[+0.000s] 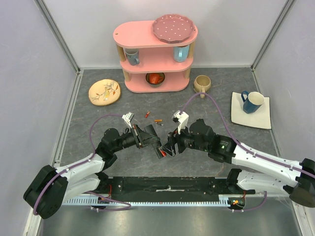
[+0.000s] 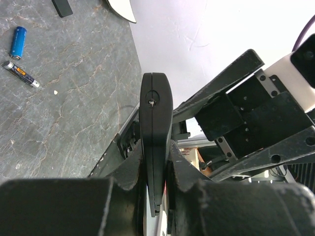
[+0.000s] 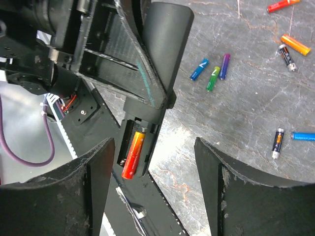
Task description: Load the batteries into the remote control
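Between the two arms, above the near part of the table, the left gripper point(image 2: 155, 169) is pinching the remote control point(image 2: 155, 113), its fingers pressing tight on both sides of the slim black bar, which is sticking out past the fingertips. Facing it, the right gripper point(image 3: 153, 147) is hovering with its fingers point(image 3: 93, 191) spread wide and touching nothing, one on either side of the remote's open end as its own wrist camera sees it. An orange-red battery point(image 3: 133, 156) is lying lengthwise in the remote's recess point(image 3: 146, 147), its upper end against a spring. On the grey stone-patterned table point(image 3: 246, 113) beyond, loose batteries are lying scattered: a blue one point(image 3: 199, 69), a green one point(image 3: 212, 78) and a purple one point(image 3: 224, 65) close together, an orange one point(image 3: 295, 44) just beside a black one point(image 3: 286, 55), a red one point(image 3: 280, 6) at the top edge, and another black one point(image 3: 277, 142) near a second blue one point(image 3: 302, 135). Farther back, a pink shelf point(image 1: 155, 54) is standing against the wall, with a yellow plate point(image 1: 104, 92) to its left and a blue mug point(image 1: 252, 102) sitting on a white square plate point(image 1: 263, 120) to its right.
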